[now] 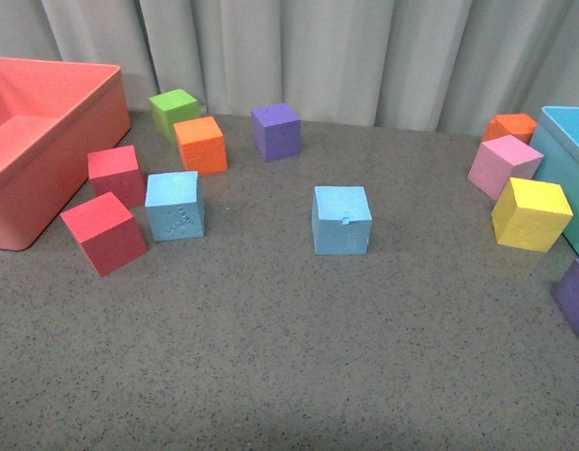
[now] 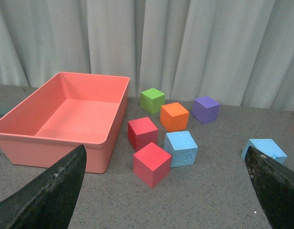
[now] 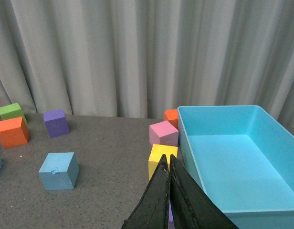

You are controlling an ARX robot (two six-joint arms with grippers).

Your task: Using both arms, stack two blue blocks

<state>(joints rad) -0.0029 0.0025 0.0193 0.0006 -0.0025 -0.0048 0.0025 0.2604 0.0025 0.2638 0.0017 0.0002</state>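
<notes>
Two blue blocks point(image 1: 174, 206) point(image 1: 341, 220) apart; left jaws spread; right jaws together, masking yellow cube point(image 3: 158, 155).

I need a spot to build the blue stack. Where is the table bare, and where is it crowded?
Bare: the near strip of table along the front edge, and the gap between the notched blue block and the yellow cube. Crowded: around the embossed blue block, hemmed by red cubes and the orange cube.

Coral bin point(image 1: 69, 164) left; turquoise bin point(image 1: 564, 155) right; yellow cube point(image 1: 531, 213) beside turquoise bin.
</notes>
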